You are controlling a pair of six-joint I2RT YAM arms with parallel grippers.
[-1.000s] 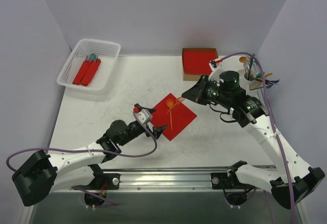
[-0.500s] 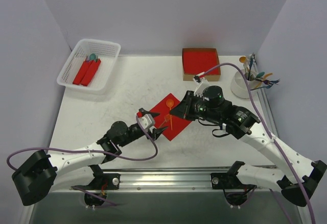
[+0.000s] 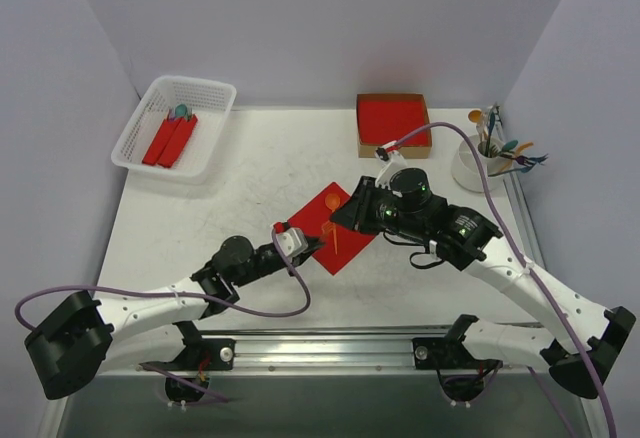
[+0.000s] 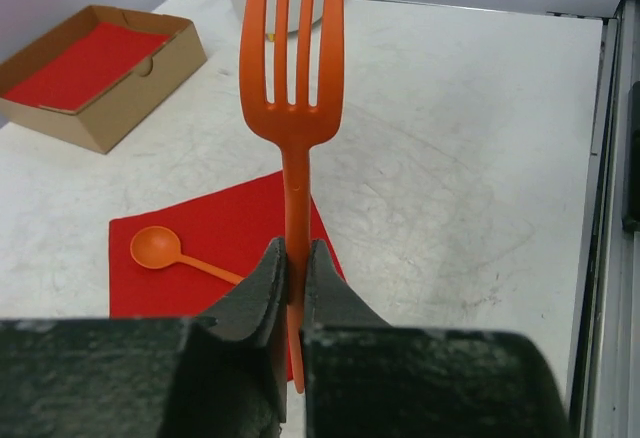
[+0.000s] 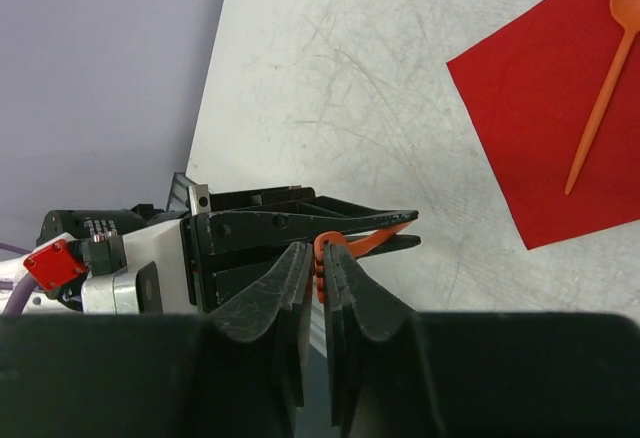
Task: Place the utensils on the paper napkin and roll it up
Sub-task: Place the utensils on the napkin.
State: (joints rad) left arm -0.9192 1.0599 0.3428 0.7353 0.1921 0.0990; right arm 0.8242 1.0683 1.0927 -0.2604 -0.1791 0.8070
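Observation:
An orange fork (image 4: 290,78) stands upright with my left gripper (image 4: 296,258) shut on its handle. The fork (image 5: 385,238) also runs between the narrow jaws of my right gripper (image 5: 322,268), which hold its tine end. Both grippers, left (image 3: 316,245) and right (image 3: 336,220), meet over the middle of the red paper napkin (image 3: 357,242). An orange spoon (image 4: 160,249) lies flat on the napkin (image 4: 225,223). From the right wrist the spoon (image 5: 600,88) and napkin (image 5: 530,118) lie off to the right.
A white basket (image 3: 148,118) with red rolls sits at the back left. A cardboard box (image 3: 392,146) with a red stack is behind the napkin. A white cup (image 3: 470,170) with several coloured utensils stands at the right. A metal rail (image 3: 330,343) runs along the near edge.
My right arm has carried the fork back and left over the napkin to the left gripper. My left gripper has gone from wide open to shut on the fork's handle.

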